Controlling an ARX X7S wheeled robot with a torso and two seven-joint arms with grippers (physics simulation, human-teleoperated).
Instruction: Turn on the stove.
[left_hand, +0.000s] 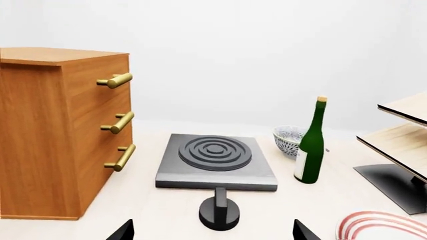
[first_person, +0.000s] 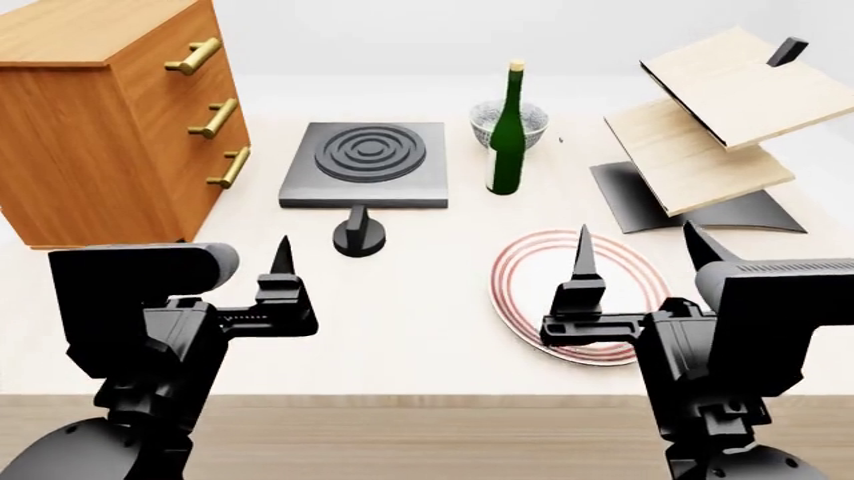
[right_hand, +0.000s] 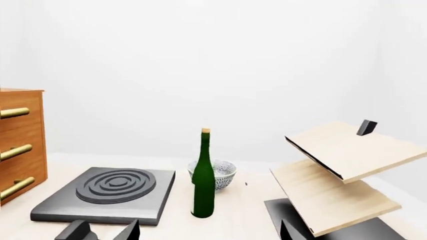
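The stove (first_person: 363, 165) is a flat dark-grey slab with one round ringed burner, at the table's middle back. Its small black knob (first_person: 358, 235) stands on the table just in front of it. In the left wrist view the stove (left_hand: 217, 160) and knob (left_hand: 219, 212) lie straight ahead. My left gripper (left_hand: 213, 236) is open and empty, just short of the knob; in the head view it (first_person: 224, 262) hovers to the knob's front left. My right gripper (first_person: 641, 250) is open and empty above the plate. The right wrist view shows the stove (right_hand: 107, 195) and that gripper (right_hand: 208, 233).
A wooden drawer cabinet (first_person: 107, 110) stands left of the stove. A green bottle (first_person: 505, 140) and a patterned bowl (first_person: 530, 118) stand to its right. A red-rimmed white plate (first_person: 527, 265) lies at the front right. A tilted wooden shelf rack (first_person: 707, 120) stands at the far right.
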